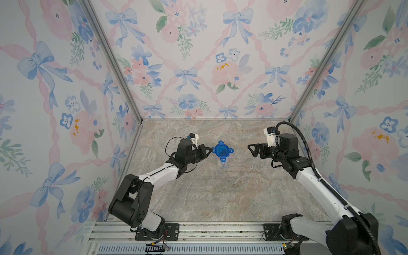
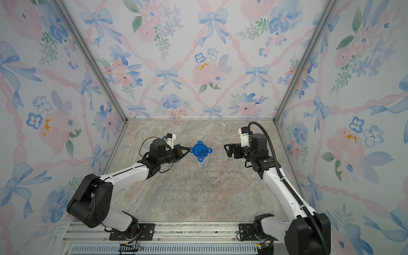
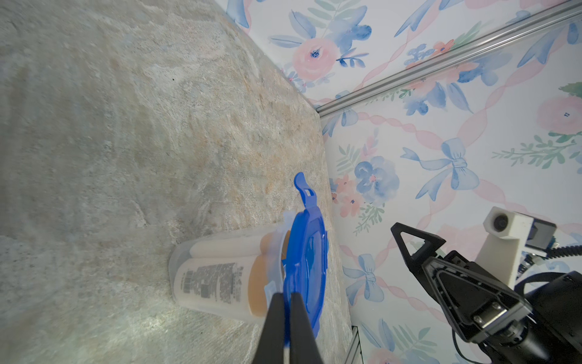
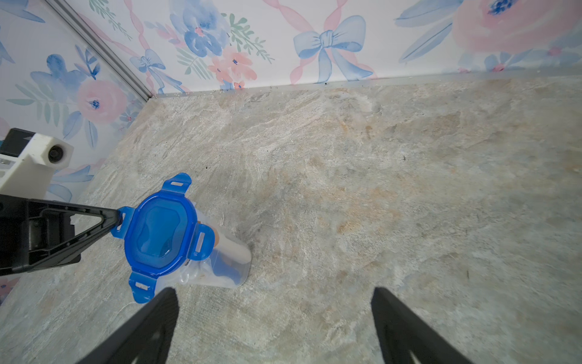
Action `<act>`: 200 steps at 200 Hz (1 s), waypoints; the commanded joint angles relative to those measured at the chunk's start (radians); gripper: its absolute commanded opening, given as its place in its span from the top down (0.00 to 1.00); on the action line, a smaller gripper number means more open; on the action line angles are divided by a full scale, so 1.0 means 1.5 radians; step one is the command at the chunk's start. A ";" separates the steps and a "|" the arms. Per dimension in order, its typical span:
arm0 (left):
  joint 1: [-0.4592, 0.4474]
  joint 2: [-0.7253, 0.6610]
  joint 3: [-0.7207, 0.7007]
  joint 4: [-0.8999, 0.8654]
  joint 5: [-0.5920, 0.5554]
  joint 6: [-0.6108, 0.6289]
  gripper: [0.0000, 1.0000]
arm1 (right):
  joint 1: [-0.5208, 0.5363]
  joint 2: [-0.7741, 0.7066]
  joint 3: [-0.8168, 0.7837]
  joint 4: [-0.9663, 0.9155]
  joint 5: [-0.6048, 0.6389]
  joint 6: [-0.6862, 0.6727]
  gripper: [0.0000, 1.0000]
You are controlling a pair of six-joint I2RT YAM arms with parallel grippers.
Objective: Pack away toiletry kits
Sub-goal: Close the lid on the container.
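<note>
A clear plastic cup point(image 1: 223, 165) point(image 2: 203, 163) stands mid-table with a round blue lid point(image 1: 222, 150) point(image 2: 200, 150) lying on its mouth. Through the cup wall point(image 3: 189, 268), the left wrist view shows toiletry kit items: a white bottle with printed label point(image 3: 211, 280) and a slim white tube point(image 3: 226, 245), both yellow-capped. A blue shape inside point(image 4: 226, 268) looks like the toothbrush. My left gripper point(image 1: 211, 150) point(image 2: 189, 150) point(image 3: 285, 297) is shut on the lid's left tab. My right gripper point(image 1: 250, 151) point(image 2: 226, 151) point(image 4: 275, 293) hangs open to the right of the cup, holding nothing.
The marble-patterned tabletop point(image 1: 209, 194) is boxed in by floral walls on three sides, with metal corner posts point(image 1: 136, 106). An aluminium rail point(image 1: 198, 231) with both arm bases runs along the front edge.
</note>
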 commanded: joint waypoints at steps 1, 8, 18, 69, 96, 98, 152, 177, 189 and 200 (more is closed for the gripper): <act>0.001 0.009 -0.006 0.010 0.011 0.006 1.00 | 0.022 0.019 0.028 0.014 0.007 -0.007 0.03; 0.001 0.011 -0.004 0.010 0.011 0.006 1.00 | 0.028 0.023 0.031 0.014 0.012 -0.010 0.03; 0.000 0.013 -0.002 0.010 0.011 0.004 1.00 | 0.036 0.029 0.034 0.012 0.017 -0.013 0.03; -0.009 0.029 -0.011 0.015 0.004 -0.012 1.00 | 0.063 0.077 0.042 0.024 0.023 -0.021 0.03; -0.002 0.038 -0.017 0.014 0.006 -0.009 1.00 | 0.074 0.140 0.063 0.052 -0.042 -0.006 0.01; -0.002 0.039 -0.017 0.015 0.006 -0.008 1.00 | 0.074 0.144 0.064 0.055 -0.049 -0.002 0.00; -0.008 0.026 -0.008 0.013 0.009 -0.002 1.00 | 0.088 0.191 0.080 0.083 -0.130 0.019 0.16; -0.011 0.021 -0.003 0.010 0.010 -0.003 1.00 | 0.091 0.189 0.073 0.095 -0.144 0.025 0.19; -0.012 0.020 -0.002 0.009 0.008 -0.003 1.00 | 0.090 0.193 0.073 0.098 -0.154 0.030 0.23; -0.015 0.018 -0.001 0.008 0.008 -0.003 1.00 | 0.087 0.197 0.071 0.112 -0.169 0.042 0.32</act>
